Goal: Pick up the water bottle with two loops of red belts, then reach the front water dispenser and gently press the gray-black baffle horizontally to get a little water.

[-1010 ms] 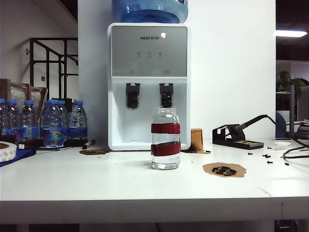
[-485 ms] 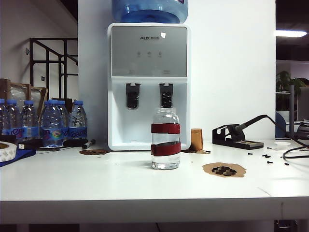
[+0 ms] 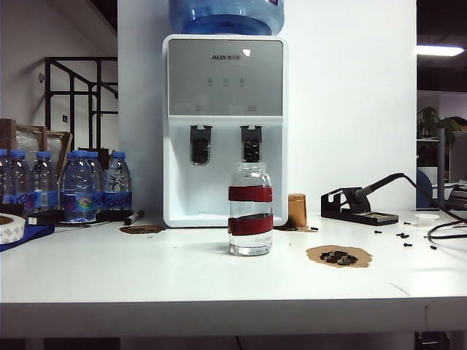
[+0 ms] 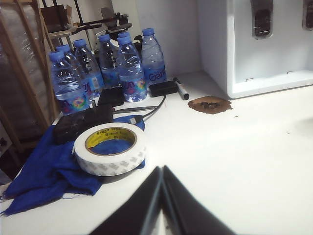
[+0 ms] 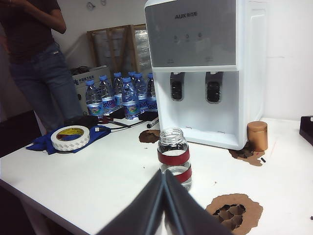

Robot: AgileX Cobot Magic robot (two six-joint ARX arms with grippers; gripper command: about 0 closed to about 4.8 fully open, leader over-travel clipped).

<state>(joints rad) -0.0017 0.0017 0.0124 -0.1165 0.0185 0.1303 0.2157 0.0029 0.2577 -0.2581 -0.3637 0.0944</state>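
The water bottle (image 3: 250, 210), clear with two red belts, stands upright on the white table in front of the water dispenser (image 3: 225, 131), open-mouthed in the right wrist view (image 5: 173, 155). Two gray-black baffles (image 3: 251, 144) hang under the dispenser's gray panel (image 5: 213, 90). My right gripper (image 5: 164, 172) is shut and empty, well back from the bottle. My left gripper (image 4: 161, 169) is shut and empty, over bare table near the tape roll. Neither gripper shows in the exterior view.
Blue-capped bottles (image 3: 76, 186) stand at the left, with a tape roll (image 4: 110, 148) on a blue cloth (image 4: 46, 169). A copper cup (image 3: 297, 210), brown-edged holes in the table top and a soldering stand (image 3: 357, 205) are to the right. A person (image 5: 34, 58) stands beyond the table's far left.
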